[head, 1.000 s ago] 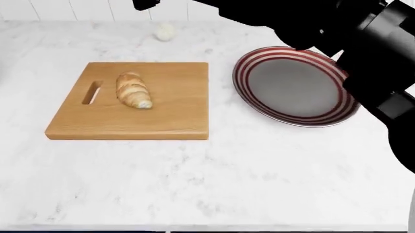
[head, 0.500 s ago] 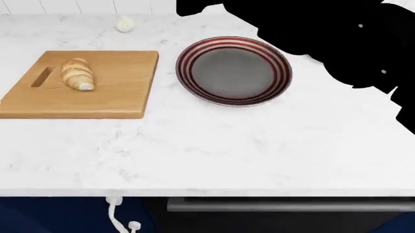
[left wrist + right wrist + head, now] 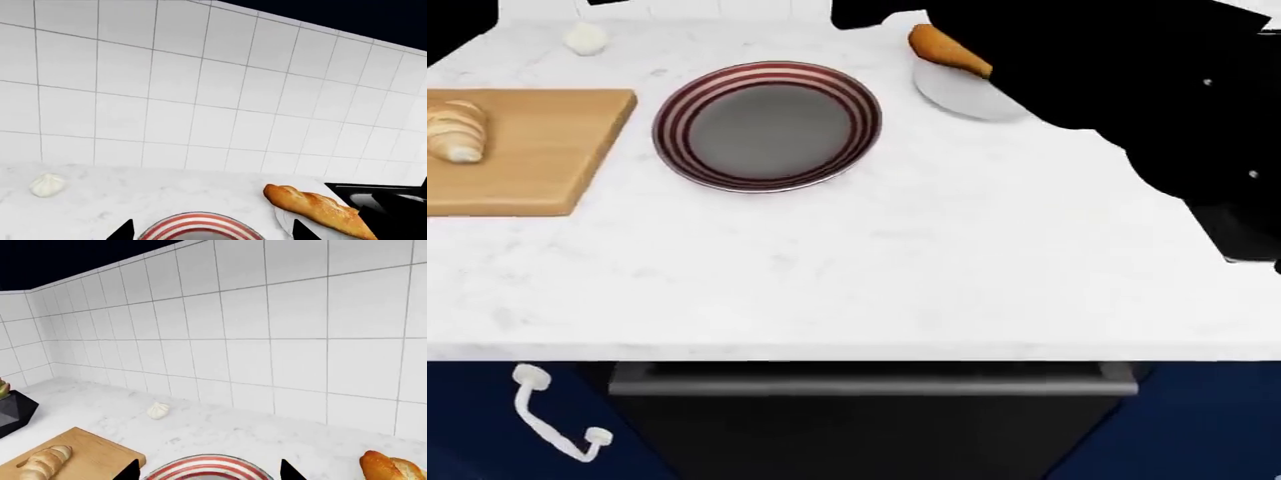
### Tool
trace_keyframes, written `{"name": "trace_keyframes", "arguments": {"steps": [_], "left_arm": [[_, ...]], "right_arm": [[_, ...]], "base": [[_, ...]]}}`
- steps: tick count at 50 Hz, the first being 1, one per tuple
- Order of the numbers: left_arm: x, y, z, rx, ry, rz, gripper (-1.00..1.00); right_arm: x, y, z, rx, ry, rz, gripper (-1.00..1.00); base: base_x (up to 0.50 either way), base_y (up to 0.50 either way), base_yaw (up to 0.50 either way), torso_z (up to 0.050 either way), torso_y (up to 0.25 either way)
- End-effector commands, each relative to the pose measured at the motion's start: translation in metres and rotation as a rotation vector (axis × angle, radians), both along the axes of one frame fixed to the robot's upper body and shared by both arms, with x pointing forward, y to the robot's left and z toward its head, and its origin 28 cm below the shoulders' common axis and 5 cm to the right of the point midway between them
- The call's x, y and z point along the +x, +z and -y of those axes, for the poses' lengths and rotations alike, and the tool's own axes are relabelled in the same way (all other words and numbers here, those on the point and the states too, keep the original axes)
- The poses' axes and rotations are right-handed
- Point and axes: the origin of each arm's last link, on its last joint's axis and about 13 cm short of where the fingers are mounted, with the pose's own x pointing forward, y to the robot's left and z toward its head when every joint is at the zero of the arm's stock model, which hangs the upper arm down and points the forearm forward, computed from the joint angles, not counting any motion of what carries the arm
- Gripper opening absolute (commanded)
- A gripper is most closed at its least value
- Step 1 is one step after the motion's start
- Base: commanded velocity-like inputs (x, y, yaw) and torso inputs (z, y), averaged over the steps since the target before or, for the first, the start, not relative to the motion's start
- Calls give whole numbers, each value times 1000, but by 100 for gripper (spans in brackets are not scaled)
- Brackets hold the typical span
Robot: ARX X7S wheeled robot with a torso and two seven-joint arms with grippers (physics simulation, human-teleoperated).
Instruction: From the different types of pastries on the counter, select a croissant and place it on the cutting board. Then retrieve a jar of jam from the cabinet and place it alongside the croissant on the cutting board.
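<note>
The croissant point(image 3: 454, 133) lies on the light-wood cutting board point(image 3: 554, 150) at the head view's left edge; both also show in the right wrist view, croissant point(image 3: 43, 462) on board point(image 3: 97, 456). The baguette point(image 3: 948, 48) lies at the back of the white marble counter point(image 3: 894, 260) and shows in the left wrist view point(image 3: 317, 207). My left gripper point(image 3: 212, 235) and right gripper point(image 3: 210, 474) are both open and empty, raised above the red-ringed plate point(image 3: 767, 125). The jam jar is out of view. My arms are black shapes at the head view's top left corner and top right.
A small white lump point(image 3: 585, 38) sits near the tiled wall. A small white dish point(image 3: 961, 95) lies under the baguette. A dark appliance front with a bar handle point(image 3: 874, 378) and blue cabinet fronts lie below the counter edge. A black object point(image 3: 13, 412) stands at far left.
The head view has swung right and back: board, croissant and plate slid left, the baguette came into view, and the counter's front edge and cabinet fronts now show.
</note>
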Motion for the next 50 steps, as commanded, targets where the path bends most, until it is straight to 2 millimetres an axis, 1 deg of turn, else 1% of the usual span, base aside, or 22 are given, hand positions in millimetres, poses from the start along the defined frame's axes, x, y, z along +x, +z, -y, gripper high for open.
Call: {"name": "trace_keyframes", "arguments": {"steps": [1,10,14,16,20,25,28,34,41,45,50], "left_arm": [[2,-7,1,-18,-10,-19,100],[2,-9,3,-33,-22,-19,100],[0,-9,5,-47,-33,-11,100],[-1,-9,7,-49,-40,-2,100],[0,-10,9,-50,-48,13,100],[1,-10,10,-50,-51,41,100],[1,-13,11,-23,-22,81,100],[1,-20,14,-43,-9,108,100],[4,-17,16,-68,-17,128,100],[5,-17,17,-69,-18,131,100],[7,-17,19,-75,-21,134,100]], "right_arm": [[-3,-7,2,12,-22,10,100],[-18,-17,3,28,-41,16,100],[-30,-22,4,45,-73,42,100],[-39,-28,2,64,-85,51,100],[-57,-49,0,102,-127,73,100],[-76,-69,5,84,-219,98,100],[-84,-78,8,78,-260,104,100],[-87,-96,14,92,-332,72,100],[-74,-118,22,79,-432,44,100],[-69,-127,27,67,-468,35,100],[-67,-132,30,61,-487,29,100]], "base": [[-121,-500,0,0,0],[-119,-500,0,0,0],[-124,-500,0,0,0],[-121,-500,0,0,0],[-119,-488,0,0,0],[-120,-430,0,0,0],[-121,-431,0,0,-5],[-119,-431,0,0,0],[-114,-432,0,0,0],[-110,-434,0,0,0],[-97,-439,0,0,0]]}}
